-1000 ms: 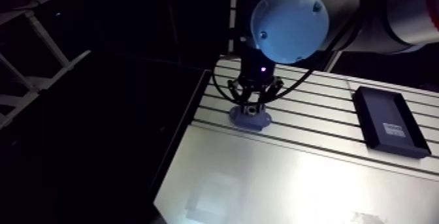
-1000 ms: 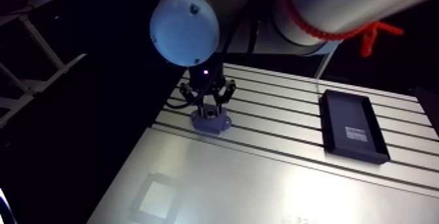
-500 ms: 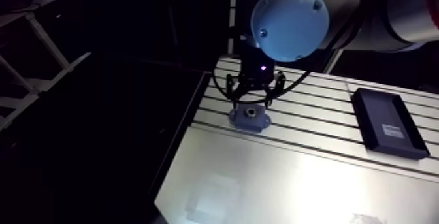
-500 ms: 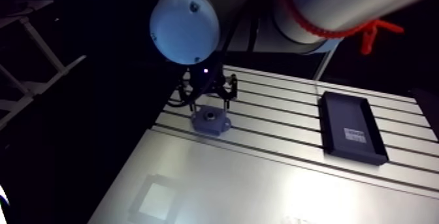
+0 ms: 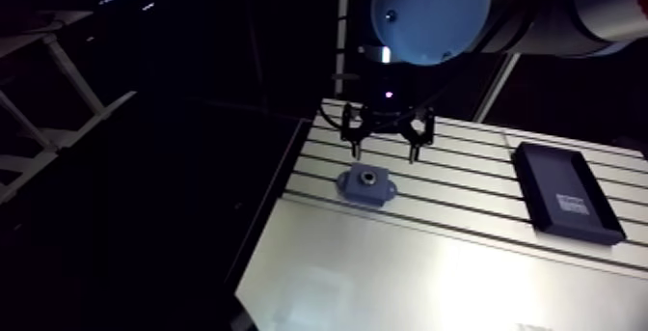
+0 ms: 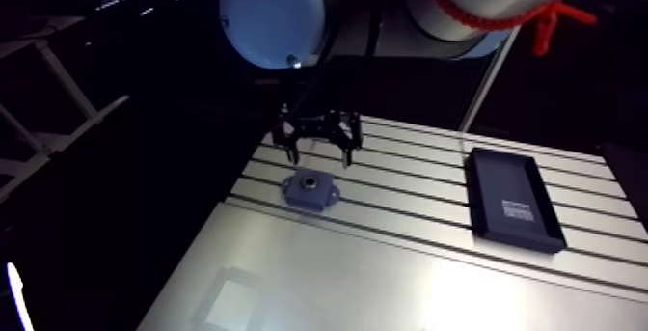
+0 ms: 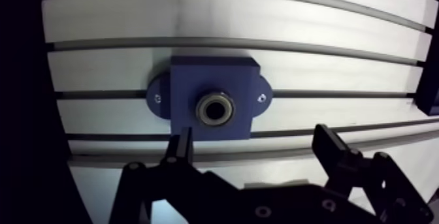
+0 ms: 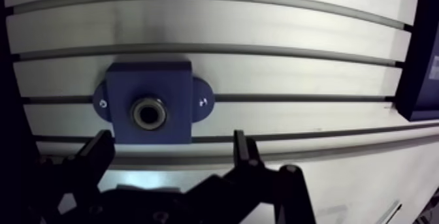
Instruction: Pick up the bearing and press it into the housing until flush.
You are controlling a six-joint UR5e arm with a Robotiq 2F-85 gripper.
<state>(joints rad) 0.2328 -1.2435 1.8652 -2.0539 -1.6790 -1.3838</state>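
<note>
1. You are seeing the tool [image 7: 254,138] standing clear of the housing [image 7: 212,83]. A moment earlier it was sitting right down on that blue block; now it is hanging above it with open air between.
2. The tool is gaping wide and holding nothing. In the wrist view its two black fingers [image 7: 181,149] are standing well apart, with only bare desk [image 5: 463,190] and the near side of the housing showing between them.
3. The bearing [image 7: 215,110] is sitting inside the round hole in the middle of the housing, showing as a pale metal ring around a dark centre. It is no longer in the tool's hold.
4. The housing itself is lying flat on the slotted part of the desk, close to the edge that is dropping off into the dark, and it is looking unmoved since the earlier pictures.
5. I am reading this as the press being still to come and the tool letting go and backing off. Whether the ring is lying truly flush with the block's top face I cannot tell from straight above, so you are still needing a side check.
6. The arm is reaching over the desk with its wrist pointing straight down and its light-blue joint cap [image 5: 429,12] sitting high above the tool. It has risen from where it was earlier.
7. A black tray [image 5: 564,192] is lying well apart, toward the opposite end of the desk, out of the tool's way.
</note>
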